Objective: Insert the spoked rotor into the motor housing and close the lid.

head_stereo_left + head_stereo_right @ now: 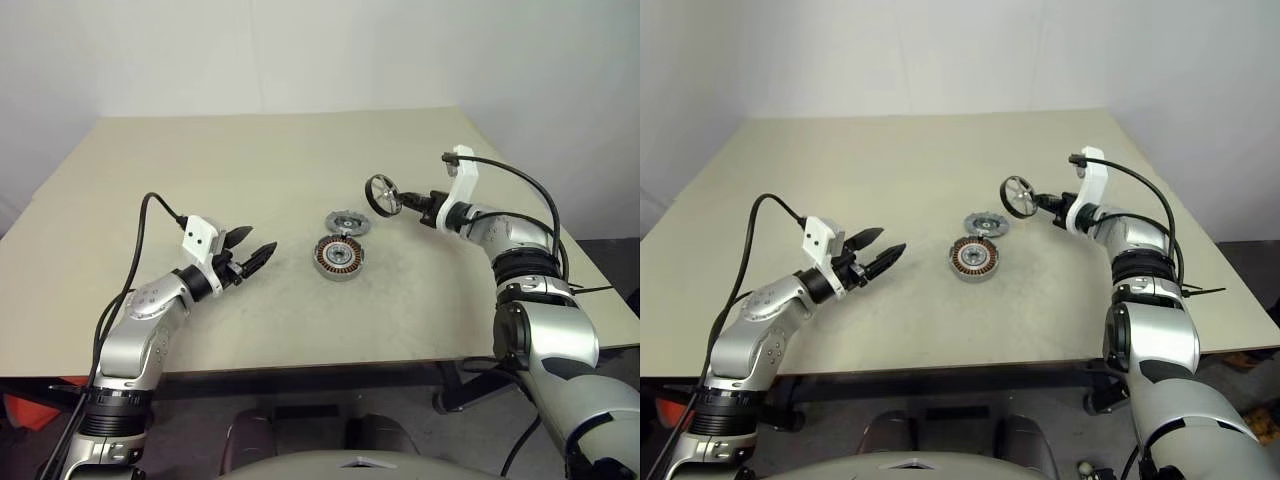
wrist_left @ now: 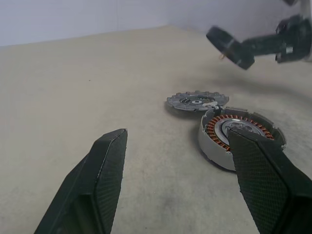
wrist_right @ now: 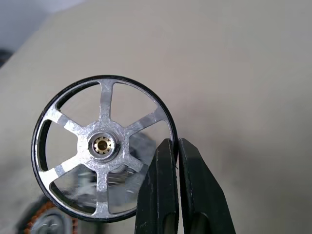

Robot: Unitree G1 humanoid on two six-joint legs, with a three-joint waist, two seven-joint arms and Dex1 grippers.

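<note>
Copper windings are the first thing that catches my eye: the motor housing sits open-topped about mid-table, and inside it there's a ring of orange wire around a silver-grey centre. Leaning right against its far rim is a flat grey disc with a notched edge, lying on the table, which I take to be the lid. The spoked rotor is up in the air, behind and to the right of the housing, well off the tabletop. It's a six-spoke wheel with a dark outer ring and a small brass-looking hub, standing on edge. The right gripper has it pinched by the rim, fingers squeezed almost together on that thin ring. The left gripper hangs low over the table to the left of the housing, pointing at it, jaws spread wide with nothing in them, and there's a stretch of bare surface between its tips and the housing. The beige table has loads of room, since the housing and lid are well away from every edge and both arms reach in from the near side.
</note>
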